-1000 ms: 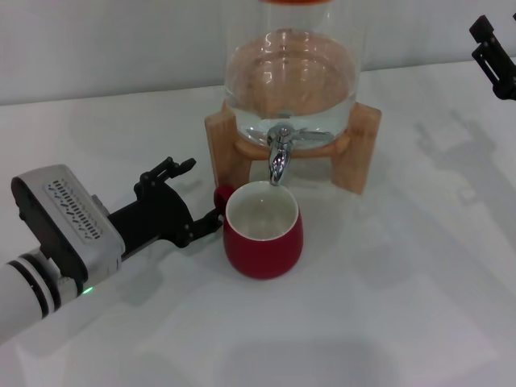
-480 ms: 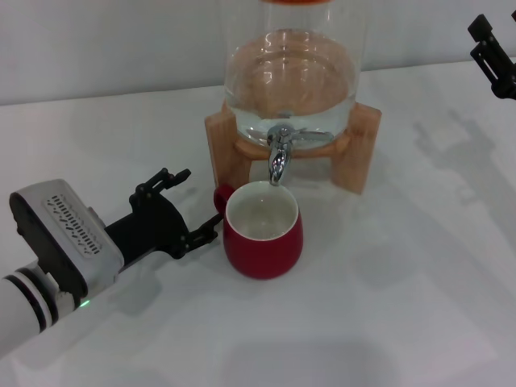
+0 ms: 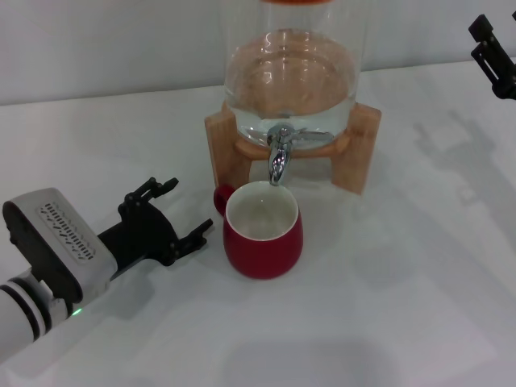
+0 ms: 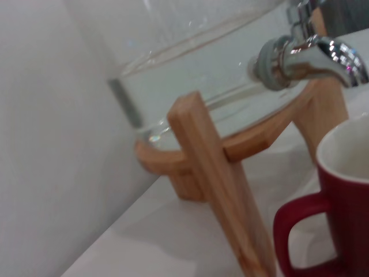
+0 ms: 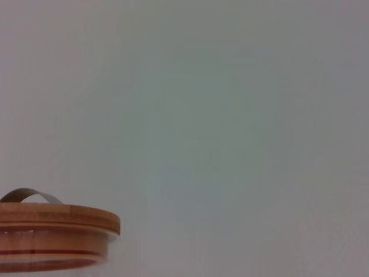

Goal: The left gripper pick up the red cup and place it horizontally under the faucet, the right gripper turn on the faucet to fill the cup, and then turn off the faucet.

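**Red cup upright under the tap, left claw open beside it**

You are looking down from the head camera at a white table (image 3: pixel 387 322). The red cup (image 3: pixel 264 239) stands upright on it, mouth up, its white inside empty as far as you can see. It sits directly below the spout of the faucet (image 3: pixel 279 155), with a small gap between spout and rim. The faucet juts from a clear glass dispenser (image 3: pixel 290 72) holding water, cradled in a wooden stand (image 3: pixel 364 149).

The left gripper (image 3: pixel 181 214) lies low over the table on the cup's handle side. Its two black fingers are spread apart and hold nothing. The nearer fingertip is just beside the cup's small red handle (image 3: pixel 221 198) but not touching it.

The right gripper (image 3: pixel 493 56) hangs high at the far right edge, well apart from the faucet. Its fingers are spread.

The left wrist camera shows the cup's handle (image 4: pixel 300 236), a stand leg and the chrome faucet (image 4: pixel 305 57) up close. The right wrist camera shows only the dispenser's wooden lid (image 5: pixel 57 222) against a plain wall.
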`<state>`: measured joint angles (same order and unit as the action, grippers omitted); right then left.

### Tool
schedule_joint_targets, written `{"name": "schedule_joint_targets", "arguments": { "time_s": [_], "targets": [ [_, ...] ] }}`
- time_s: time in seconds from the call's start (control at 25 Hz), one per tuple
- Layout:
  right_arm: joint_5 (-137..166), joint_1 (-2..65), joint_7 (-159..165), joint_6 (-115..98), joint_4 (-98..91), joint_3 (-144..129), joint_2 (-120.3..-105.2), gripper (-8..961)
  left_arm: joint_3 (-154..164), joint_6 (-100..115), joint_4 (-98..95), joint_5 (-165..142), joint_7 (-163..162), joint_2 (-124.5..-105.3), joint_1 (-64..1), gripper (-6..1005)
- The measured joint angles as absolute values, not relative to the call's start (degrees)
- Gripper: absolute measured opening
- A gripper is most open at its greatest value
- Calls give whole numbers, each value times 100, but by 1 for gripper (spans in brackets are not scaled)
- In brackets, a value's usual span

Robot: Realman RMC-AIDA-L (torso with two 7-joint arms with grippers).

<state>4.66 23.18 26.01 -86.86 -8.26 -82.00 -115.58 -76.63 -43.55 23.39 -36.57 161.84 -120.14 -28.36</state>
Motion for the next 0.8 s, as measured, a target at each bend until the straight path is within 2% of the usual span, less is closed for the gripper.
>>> {"name": "schedule_joint_targets", "arguments": {
  "time_s": [0.8],
  "targets": [
    [466,2319,2601,-8659,-826,-8244,-11557,719,-8232,-3870,2337,-3554,16189,-11971,-2729,834]
  ]
}}
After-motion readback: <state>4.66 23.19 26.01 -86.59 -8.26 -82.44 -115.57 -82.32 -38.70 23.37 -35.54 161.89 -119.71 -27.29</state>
